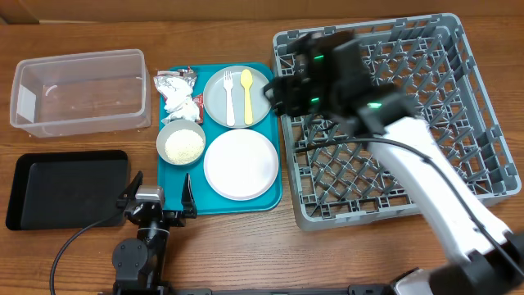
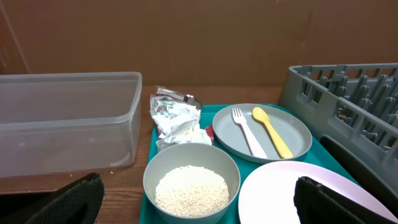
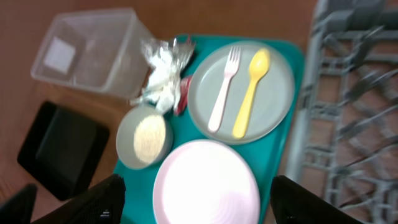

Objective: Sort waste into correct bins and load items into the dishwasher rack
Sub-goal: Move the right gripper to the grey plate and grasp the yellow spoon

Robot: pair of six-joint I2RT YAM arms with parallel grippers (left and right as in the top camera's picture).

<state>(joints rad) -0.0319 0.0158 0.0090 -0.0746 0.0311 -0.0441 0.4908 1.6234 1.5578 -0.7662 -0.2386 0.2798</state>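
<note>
At the frame's bottom, my left gripper stood spread and empty beside the black tray. Above it, the teal tray held the white plate, the bowl of rice, then the grey-green plate with fork and spoon. My right gripper, also spread and empty, hung at upper middle over the rack's left edge.

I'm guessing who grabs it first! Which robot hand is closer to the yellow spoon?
Right. The right gripper hovers over the edge of the rack, just beside the yellow spoon. The left gripper is farther, at the near edge of the teal tray, past the white plate.
</note>
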